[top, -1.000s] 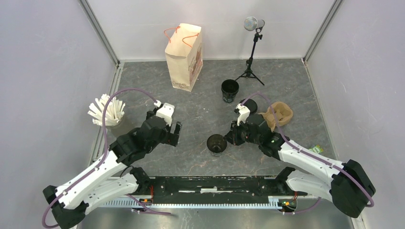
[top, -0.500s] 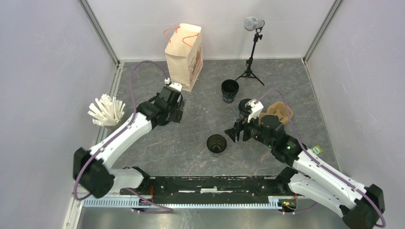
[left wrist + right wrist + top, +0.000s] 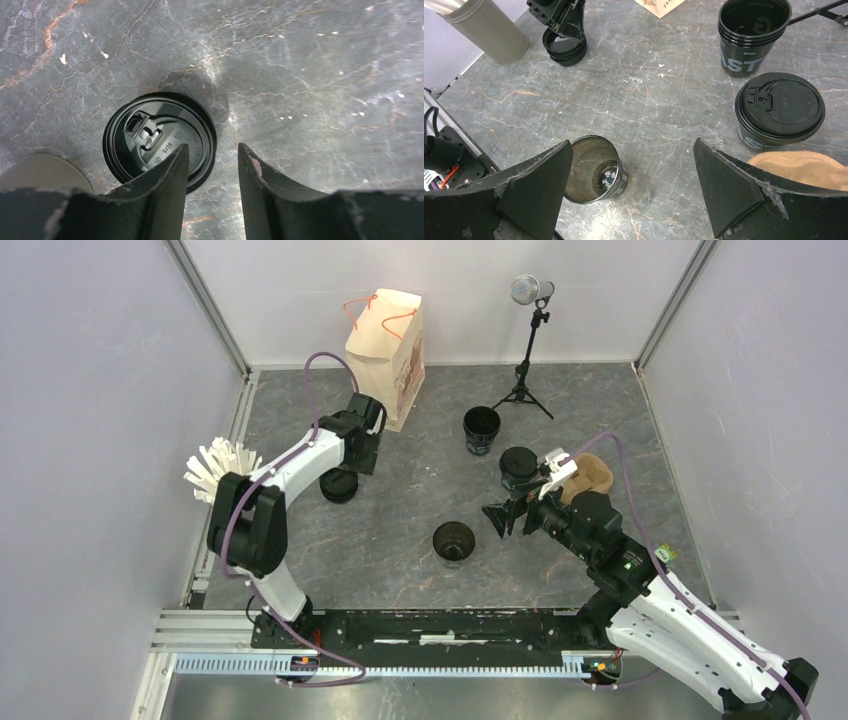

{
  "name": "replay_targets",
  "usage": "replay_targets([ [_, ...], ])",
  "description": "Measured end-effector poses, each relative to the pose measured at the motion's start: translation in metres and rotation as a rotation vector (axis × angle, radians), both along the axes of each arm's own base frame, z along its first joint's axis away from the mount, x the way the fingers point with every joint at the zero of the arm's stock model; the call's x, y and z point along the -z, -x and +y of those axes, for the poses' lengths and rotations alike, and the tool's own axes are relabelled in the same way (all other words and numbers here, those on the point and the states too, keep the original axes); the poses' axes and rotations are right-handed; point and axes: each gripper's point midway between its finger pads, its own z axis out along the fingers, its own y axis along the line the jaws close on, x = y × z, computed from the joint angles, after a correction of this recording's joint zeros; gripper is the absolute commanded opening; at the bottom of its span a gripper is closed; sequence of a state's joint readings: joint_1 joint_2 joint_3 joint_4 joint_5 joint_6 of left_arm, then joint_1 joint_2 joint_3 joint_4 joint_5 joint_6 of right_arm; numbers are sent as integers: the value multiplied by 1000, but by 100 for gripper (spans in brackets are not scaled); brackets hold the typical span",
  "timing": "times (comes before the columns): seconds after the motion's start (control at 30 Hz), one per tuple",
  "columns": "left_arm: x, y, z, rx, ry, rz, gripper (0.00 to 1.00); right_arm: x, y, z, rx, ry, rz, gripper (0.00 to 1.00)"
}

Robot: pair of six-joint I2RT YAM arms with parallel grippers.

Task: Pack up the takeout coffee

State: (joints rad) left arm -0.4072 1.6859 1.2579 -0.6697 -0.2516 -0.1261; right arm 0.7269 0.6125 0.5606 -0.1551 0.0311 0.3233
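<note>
You were early in this one. Just one lidded cup [image 3: 780, 107] was finished, and it stood on the desk [image 3: 420, 490] right of centre in the overhead view, just beside the brown pulp carrier [image 3: 592, 476] but not in it. An open cup [image 3: 454, 541] waited lidless at lower centre, and a stack of empty cups [image 3: 481, 430] sat above it. The paper bag [image 3: 385, 350] stood upright at the top of the frame, well apart from all of them, and its inside was hidden. By my reckoning the capping, the loading of the carrier and the bagging were all left to do.

Your left gripper [image 3: 212, 150] was down over the stack of lids [image 3: 160, 140] at left of centre, jaws about half apart. One finger lay across the top lid and the other stood off its right edge, with the rim in the gap. I couldn't tell if either finger was touching. Your right gripper [image 3: 631, 144] hung spread wide and empty above the desk, between the open cup and the lidded one.
</note>
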Motion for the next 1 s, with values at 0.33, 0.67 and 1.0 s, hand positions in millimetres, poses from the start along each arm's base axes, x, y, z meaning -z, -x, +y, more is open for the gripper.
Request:
replay_targets([
  [0.33,31,-8,11,-13,-29,74,31,9,0,0,-2,26,18,98],
  [0.67,30,-10,7,-5,-13,70,26,14,0,1,-5,36,32,98],
  [1.0,36,-9,10,2,-35,85,28,14,0,0,-6,37,31,98],
])
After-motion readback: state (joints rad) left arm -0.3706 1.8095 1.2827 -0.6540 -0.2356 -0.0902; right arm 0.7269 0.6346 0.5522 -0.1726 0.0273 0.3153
